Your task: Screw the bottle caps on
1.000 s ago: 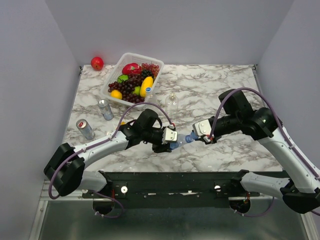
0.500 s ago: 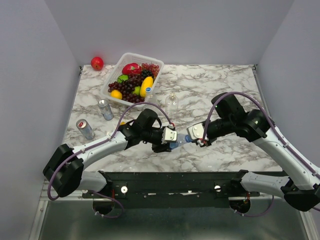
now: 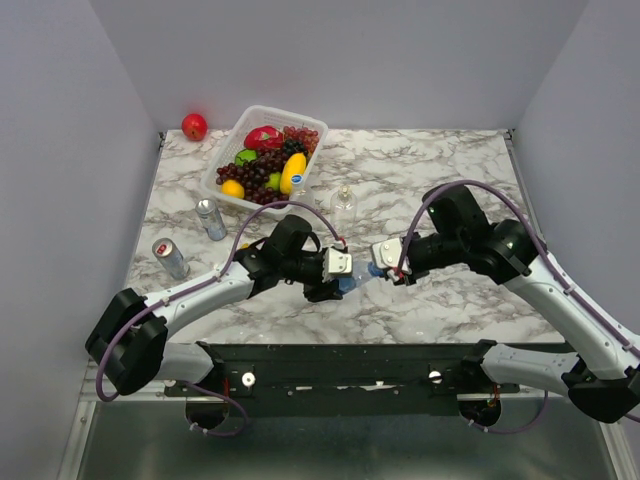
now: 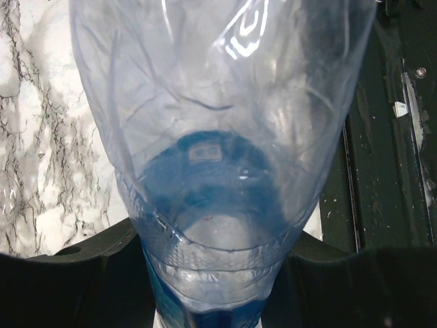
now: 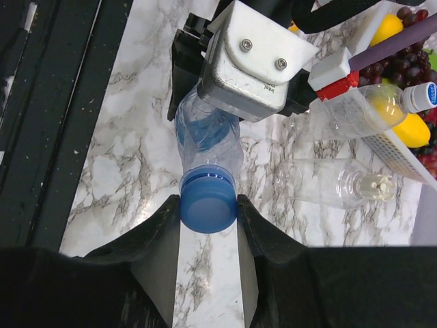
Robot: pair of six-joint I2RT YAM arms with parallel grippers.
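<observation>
With the left gripper clamped on the blue-tinted bottle and the right gripper pinching the blue cap between its fingers at the bottle's mouth, slight misalignment could cross-thread the cap or twist the soft bottle.

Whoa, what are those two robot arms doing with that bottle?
The left gripper is holding a blue-tinted bottle sideways above the table. The right gripper has a blue cap pinched between its fingers, right on the bottle's neck, so it looks like it's screwing the cap on. Another clear bottle waits on the table nearby.
</observation>
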